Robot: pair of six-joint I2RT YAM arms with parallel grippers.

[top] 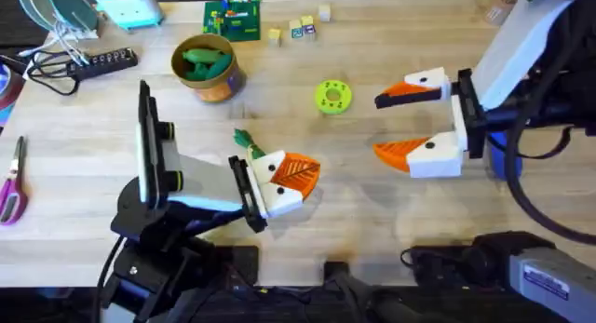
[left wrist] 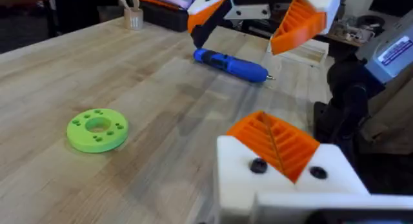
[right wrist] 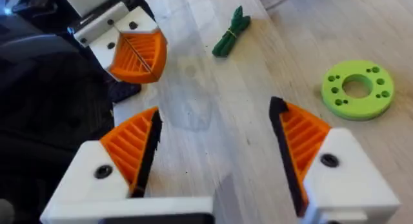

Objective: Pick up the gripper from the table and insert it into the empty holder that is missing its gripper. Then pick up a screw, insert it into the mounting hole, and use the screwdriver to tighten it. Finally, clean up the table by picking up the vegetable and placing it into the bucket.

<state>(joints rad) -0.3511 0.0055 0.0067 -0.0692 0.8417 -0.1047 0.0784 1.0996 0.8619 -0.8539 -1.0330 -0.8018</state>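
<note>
We see the orange gripper (top: 296,171) seated on the white holder (top: 279,195) at the left gripper (top: 284,181), whose finger state we cannot tell. The vegetable (top: 246,141) lies just behind it on the table (top: 372,221), the bucket (top: 209,68) near the far edge. The right gripper (top: 407,121), fingers apart, hovers toward the right edge, over bare table.

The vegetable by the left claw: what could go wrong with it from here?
The vegetable lies right beside the left gripper, so a sideways move might knock it away across the table. It is thin and lies flat on the wood, so a grasp could slip. The bucket already holds green pieces, so a drop near its rim might bounce out.
</note>
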